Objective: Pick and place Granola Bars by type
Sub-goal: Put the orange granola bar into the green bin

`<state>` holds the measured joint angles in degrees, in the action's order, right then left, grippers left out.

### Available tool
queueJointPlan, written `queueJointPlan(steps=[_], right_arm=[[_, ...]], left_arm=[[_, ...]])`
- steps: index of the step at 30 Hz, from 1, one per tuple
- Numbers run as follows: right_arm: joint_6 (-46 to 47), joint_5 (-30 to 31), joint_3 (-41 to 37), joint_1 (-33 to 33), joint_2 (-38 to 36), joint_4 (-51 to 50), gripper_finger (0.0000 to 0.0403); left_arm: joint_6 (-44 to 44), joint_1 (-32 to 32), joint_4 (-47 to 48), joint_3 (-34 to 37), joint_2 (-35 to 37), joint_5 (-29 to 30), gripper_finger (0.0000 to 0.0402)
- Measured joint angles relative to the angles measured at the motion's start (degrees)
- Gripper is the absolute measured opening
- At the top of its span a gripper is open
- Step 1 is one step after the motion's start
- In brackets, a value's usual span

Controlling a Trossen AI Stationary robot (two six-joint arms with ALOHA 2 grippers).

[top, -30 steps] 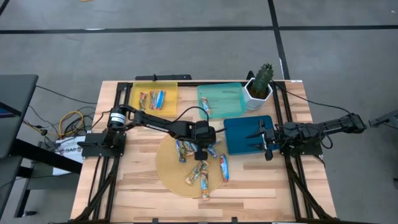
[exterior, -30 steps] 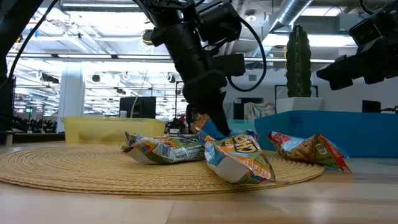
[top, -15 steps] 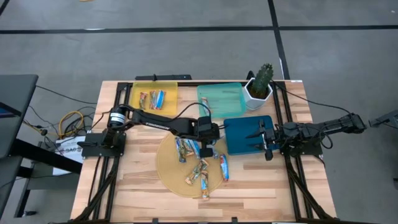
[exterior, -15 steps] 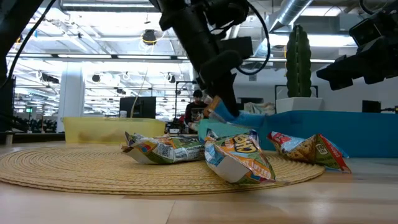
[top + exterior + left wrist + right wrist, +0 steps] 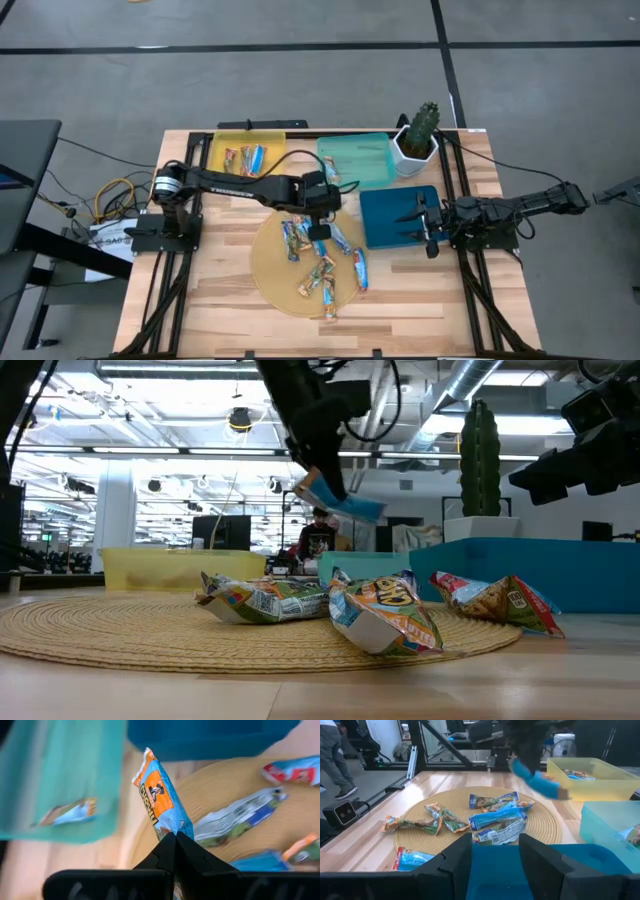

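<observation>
My left gripper hangs above the far part of the round woven mat, shut on a blue-and-orange granola bar. In the low view this bar is well above the mat. Several other granola bars lie flat on the mat. The yellow tray holds a few bars, and the teal tray holds one bar. My right gripper waits open over the blue tray, holding nothing. My left gripper pinches the middle of the bar's wrapper between its two fingertips. The fingers slant down from above. The rest of the bar sticks out on both sides of the fingertips, tilted, and hangs clear of the mat and the other bars.
A cactus in a white pot stands at the table's far right, next to the teal tray. The three trays line the far and right side of the mat. Bare wooden tabletop lies left of and in front of the mat.
My left gripper has risen, shut on the blue-and-orange bar, and gone a little toward the table's far edge. The bar was down among the bars on the mat and now hangs clear above them. The other bars have stayed where they were.
</observation>
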<state>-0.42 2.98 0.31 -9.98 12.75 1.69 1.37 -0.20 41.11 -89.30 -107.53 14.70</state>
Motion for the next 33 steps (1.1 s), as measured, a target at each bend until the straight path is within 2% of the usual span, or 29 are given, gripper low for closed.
queueJointPlan(steps=[6, 17, 21, 33], right_arm=[[0.0, 0.0, 0.0, 0.0, 0.0, 0.0, 0.0154], [0.0, 0.0, 0.0, 0.0, 0.0, 0.0, 0.0154], [0.0, 0.0, 0.0, 0.0, 0.0, 0.0, 0.0154], [0.0, 0.0, 0.0, 0.0, 0.0, 0.0, 0.0154]], left_arm=[[0.7, 1.2, 3.1, 0.0, 2.1, 4.1, 0.0000], [2.9, 4.0, 0.8, 0.6, 2.1, 7.8, 0.0000], [3.0, 5.9, -2.0, 0.6, 2.1, 9.9, 0.0000], [7.0, 14.4, -10.9, 0.7, 1.6, 9.9, 0.0000]])
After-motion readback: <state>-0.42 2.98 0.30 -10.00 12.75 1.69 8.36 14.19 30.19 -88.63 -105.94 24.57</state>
